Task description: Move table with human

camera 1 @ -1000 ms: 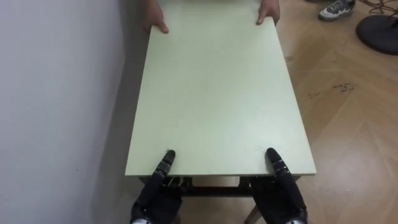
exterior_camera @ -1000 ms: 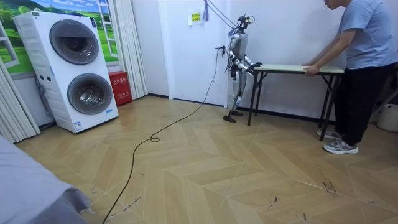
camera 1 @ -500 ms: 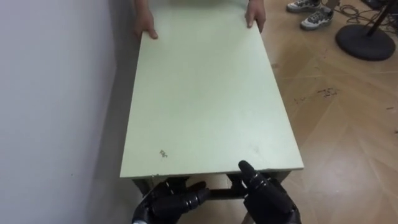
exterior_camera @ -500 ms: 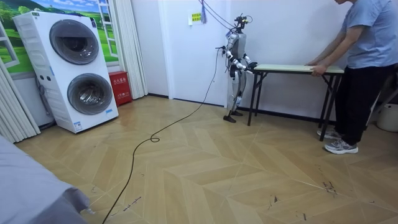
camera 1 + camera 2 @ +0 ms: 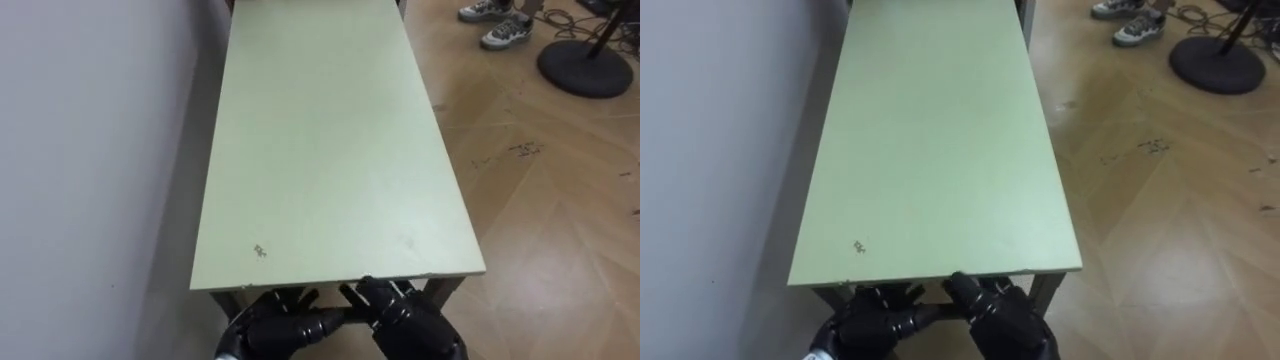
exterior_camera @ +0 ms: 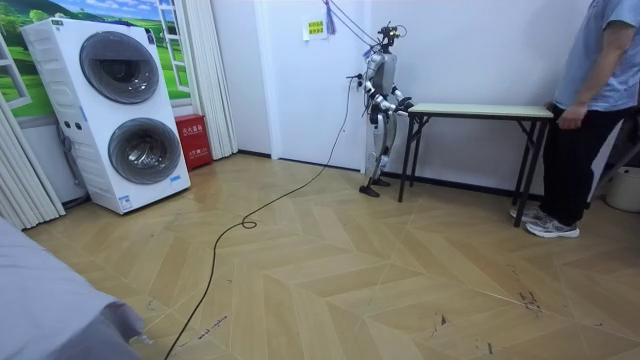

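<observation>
Table (image 5: 330,150) runs from 6 to 12 o'clock, and a hand can pass over its whole top. Wall (image 5: 90,150) flanks the 9 o'clock long edge; the gap looks wide enough for a hand, though its width is hard to judge. Floor (image 5: 540,220) at 3 o'clock lies open. At 1–2 o'clock, a round black base (image 5: 590,65) and a person's shoes (image 5: 505,32) stand well apart from the table. At 6 o'clock the near edge caps the left hand (image 5: 275,330) and right hand (image 5: 405,328).

Pale green rectangular tabletop (image 5: 320,150): far end cut off at 12 o'clock. At 6 o'clock, left hand (image 5: 272,332) and right hand (image 5: 405,328) partly hidden beneath near edge. Person in blue shirt (image 6: 605,60): head cropped.
</observation>
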You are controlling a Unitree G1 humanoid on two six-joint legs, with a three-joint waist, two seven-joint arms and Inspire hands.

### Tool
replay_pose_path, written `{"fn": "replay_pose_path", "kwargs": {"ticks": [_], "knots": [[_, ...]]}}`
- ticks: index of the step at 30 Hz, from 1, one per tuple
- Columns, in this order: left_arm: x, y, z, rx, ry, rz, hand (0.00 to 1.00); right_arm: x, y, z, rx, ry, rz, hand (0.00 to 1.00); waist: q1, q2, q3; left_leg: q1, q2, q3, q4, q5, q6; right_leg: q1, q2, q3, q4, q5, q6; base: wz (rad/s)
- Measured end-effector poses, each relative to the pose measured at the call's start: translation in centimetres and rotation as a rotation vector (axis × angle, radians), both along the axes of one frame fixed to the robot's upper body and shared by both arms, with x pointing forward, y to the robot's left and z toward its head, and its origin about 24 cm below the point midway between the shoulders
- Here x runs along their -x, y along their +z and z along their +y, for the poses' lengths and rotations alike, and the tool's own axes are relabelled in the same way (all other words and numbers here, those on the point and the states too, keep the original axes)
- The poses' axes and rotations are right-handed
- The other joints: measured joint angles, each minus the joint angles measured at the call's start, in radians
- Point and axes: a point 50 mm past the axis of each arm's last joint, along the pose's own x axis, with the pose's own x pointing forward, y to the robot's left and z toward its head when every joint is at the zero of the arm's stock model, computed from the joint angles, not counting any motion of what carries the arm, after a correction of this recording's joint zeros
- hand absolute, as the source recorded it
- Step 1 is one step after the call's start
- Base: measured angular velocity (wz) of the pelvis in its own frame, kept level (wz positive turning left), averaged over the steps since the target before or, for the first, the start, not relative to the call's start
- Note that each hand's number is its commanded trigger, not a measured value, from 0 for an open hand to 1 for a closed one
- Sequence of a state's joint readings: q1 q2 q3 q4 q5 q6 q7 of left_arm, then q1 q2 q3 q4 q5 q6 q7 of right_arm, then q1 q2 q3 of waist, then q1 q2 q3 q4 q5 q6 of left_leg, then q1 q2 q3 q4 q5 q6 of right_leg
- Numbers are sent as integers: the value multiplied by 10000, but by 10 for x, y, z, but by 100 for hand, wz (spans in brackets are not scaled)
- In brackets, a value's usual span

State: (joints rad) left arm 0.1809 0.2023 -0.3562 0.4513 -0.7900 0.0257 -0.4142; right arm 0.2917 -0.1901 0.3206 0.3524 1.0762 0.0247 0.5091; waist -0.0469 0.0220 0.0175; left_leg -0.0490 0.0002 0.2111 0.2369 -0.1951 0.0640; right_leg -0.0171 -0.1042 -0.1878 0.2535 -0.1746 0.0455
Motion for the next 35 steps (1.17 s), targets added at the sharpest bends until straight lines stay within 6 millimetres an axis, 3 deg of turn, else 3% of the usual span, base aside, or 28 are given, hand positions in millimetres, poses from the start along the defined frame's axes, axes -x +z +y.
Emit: {"fn": "replay_pose_path", "kwargs": {"ticks": [8, 13, 19, 28, 35], "knots": [[15, -17, 11, -1364, -1012, 570, 0, -5, -9, -14, 2693, 2163, -379, 0, -20, -21, -12, 47, 21, 4, -16, -14, -25, 80, 24, -63, -83, 5, -7, 0], [22, -25, 24, -2237, -778, 1092, 0, 12, -31, -26, 4224, 3027, 737, 0, 29, -144, -39, 54, 18, -80, -46, -11, -30, 80, 30, -124, -139, 8, -13, 3], [40, -43, 41, -4105, -1038, 2080, 0, 28, -45, -36, 4936, 3021, 1840, 0, 85, -290, -138, 104, 19, 21, -36, -11, -34, 118, 33, -174, -170, 8, -13, -2], [63, -59, 58, -6830, -809, 2992, 0, 60, -71, -65, 6277, 1616, 4500, 0, 200, -300, -114, 588, 25, -93, -191, -76, -85, 739, 102, -194, -489, 69, -18, 0], [73, -66, 59, -8065, -862, 3232, 0, 78, -80, -70, 6660, 1120, 5459, 0, 181, -309, -115, 603, 24, -51, -283, -77, -91, 700, 110, -222, -525, 69, -18, -2]]}}
